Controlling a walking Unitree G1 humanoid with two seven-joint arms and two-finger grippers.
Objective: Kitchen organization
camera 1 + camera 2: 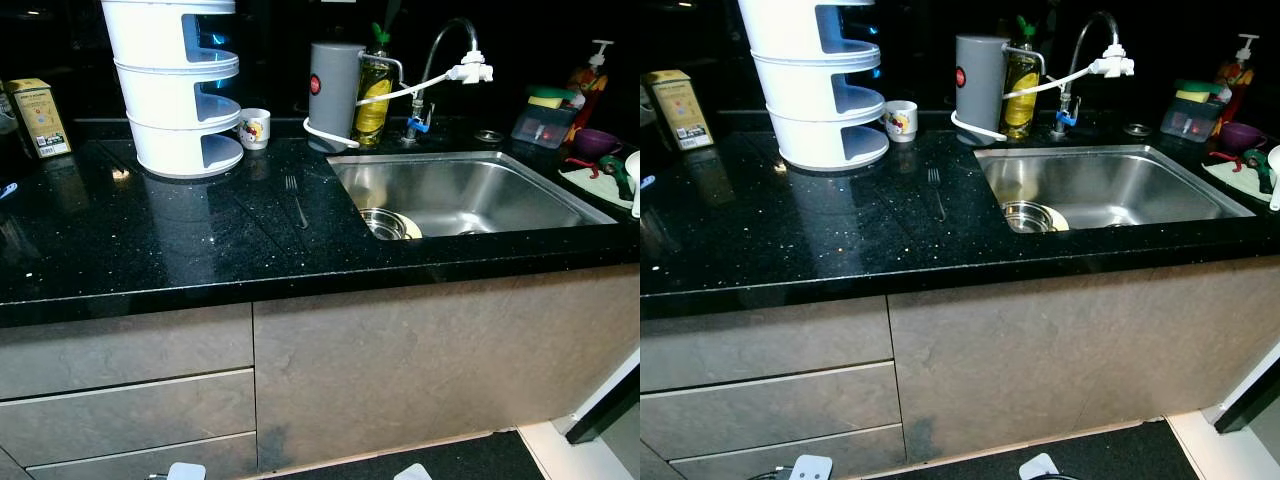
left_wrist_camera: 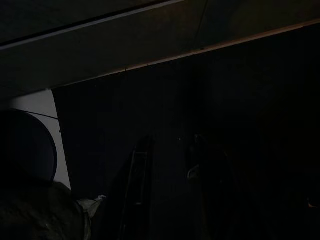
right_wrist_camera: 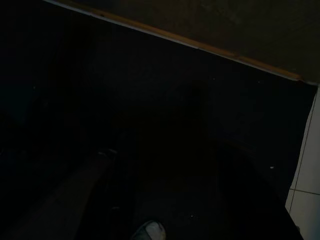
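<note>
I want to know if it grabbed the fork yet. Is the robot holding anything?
Nothing seems held. The fork lies alone on the black counter beside the sink, no gripper near it.

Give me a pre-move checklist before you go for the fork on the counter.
1. Fork in plain sight, lying flat on the counter: ok.
2. Space around the fork bare, mug and white rack apart from it: ok.
3. Sink beside the fork, a metal bowl already inside: ok.
4. Left gripper fingers open or shut, view too dark: cannot tell.
5. Right gripper state, view too dark: cannot tell.
6. Arms raised toward the counter: not ok, both hang low by the cabinet.
</note>
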